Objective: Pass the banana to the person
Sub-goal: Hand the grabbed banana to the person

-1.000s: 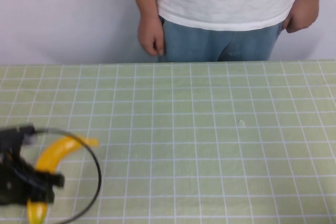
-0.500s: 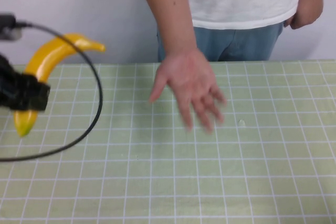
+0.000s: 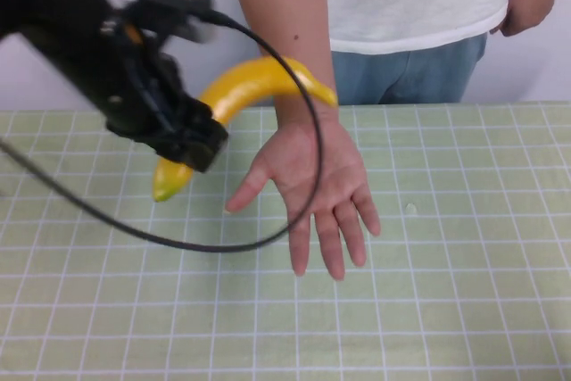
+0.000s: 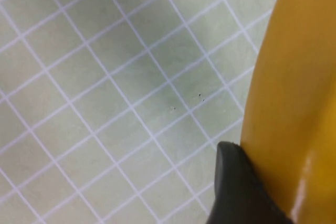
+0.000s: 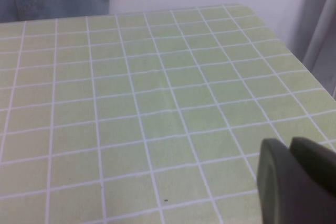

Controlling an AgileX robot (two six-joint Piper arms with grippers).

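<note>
My left gripper (image 3: 192,144) is shut on the yellow banana (image 3: 245,82) and holds it in the air above the table's left half. The banana's stem end reaches over the wrist of the person (image 3: 401,6), who stands behind the table in a white T-shirt and jeans. The person's open hand (image 3: 312,180) lies palm up just right of my gripper. The banana fills the right side of the left wrist view (image 4: 294,93), with one finger (image 4: 236,187) pressed against it. My right gripper (image 5: 296,182) is shut and empty over the table's right part, out of the high view.
The green checked table cloth (image 3: 446,292) covers the table. A black cable (image 3: 205,243) loops from my left arm around the banana and across the person's hand. The table's far right corner (image 5: 236,9) shows in the right wrist view.
My left gripper has lifted the banana from the table's front left and carried it up and right toward the person. The person's arm has reached out, palm open.
</note>
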